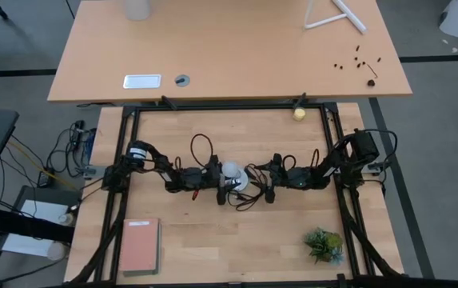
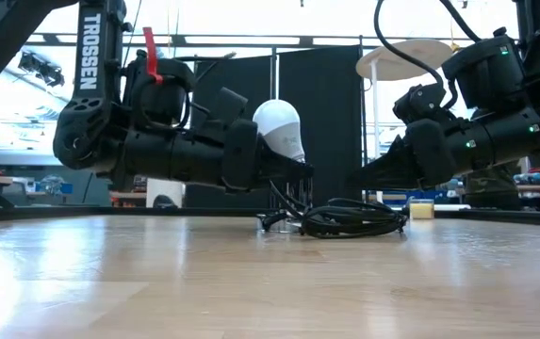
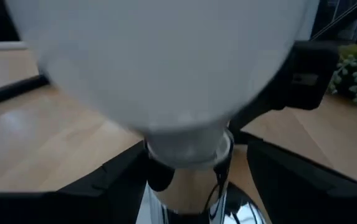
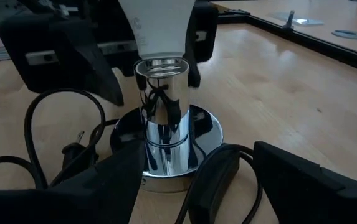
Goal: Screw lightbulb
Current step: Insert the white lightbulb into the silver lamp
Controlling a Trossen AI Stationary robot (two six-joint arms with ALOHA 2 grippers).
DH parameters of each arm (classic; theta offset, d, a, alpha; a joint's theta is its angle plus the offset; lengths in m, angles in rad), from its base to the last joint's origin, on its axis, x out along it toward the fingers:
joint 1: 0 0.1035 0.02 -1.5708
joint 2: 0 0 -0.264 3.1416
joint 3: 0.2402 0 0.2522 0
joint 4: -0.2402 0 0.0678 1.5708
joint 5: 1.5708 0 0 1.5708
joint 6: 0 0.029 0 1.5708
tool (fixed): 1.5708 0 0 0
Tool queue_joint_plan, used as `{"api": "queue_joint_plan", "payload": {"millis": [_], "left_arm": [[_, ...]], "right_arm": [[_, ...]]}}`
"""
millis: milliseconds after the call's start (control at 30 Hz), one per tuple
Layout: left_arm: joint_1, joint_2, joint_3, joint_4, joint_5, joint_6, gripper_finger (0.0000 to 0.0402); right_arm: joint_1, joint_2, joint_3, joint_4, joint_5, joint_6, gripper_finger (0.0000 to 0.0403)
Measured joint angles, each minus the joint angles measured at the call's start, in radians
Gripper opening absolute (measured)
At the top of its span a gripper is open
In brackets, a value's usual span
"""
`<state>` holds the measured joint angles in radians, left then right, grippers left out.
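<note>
lightbulb: the lightbulb point(image 2: 280, 129) leans toward the left hand, base down in the neck of the socket point(image 4: 164, 134), near the middle of the table point(image 1: 236, 240), well in from every edge.
handling: judged light and thin-walled, so fragile; the frosted dome looks smooth and likely to slip under hard pads. It should turn stiffly only once the thread bites.
where to hold: best taken across the widest part of the dome, with gentle, even pressure; the narrow collar just above the socket is too crowded for fingers.
left hand: the left hand point(image 2: 284, 155) reaches in from the table's left side, fingers spread on either side of the bulb's lower dome; whether the pads actually press it I cannot tell.
right hand: the right hand point(image 4: 194, 180) lies low opposite it, fingers spread, short of the socket base, without visibly gripping it.
materials: the bulb is matte white; the socket is a mirror-chrome cylinder on a round chrome disc; a black rubbery cord point(image 2: 350, 218) coils beside it; the table is pale wood.
</note>
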<state>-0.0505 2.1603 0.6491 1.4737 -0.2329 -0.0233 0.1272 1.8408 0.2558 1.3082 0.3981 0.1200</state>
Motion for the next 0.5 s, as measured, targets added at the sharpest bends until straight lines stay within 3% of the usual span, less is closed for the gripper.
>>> {"api": "queue_joint_plan", "payload": {"millis": [367,500], "left_arm": [[-0.005,-0.013,0.000,0.017,0.007,0.020,0.0273],[-0.005,-0.063,0.000,-0.049,-0.001,0.020,0.0273]], "right_arm": [[0.000,0.000,0.000,-0.008,0.000,0.000,0.0308],[0.000,0.000,-0.001,-0.011,0.000,0.000,0.0308]]}}
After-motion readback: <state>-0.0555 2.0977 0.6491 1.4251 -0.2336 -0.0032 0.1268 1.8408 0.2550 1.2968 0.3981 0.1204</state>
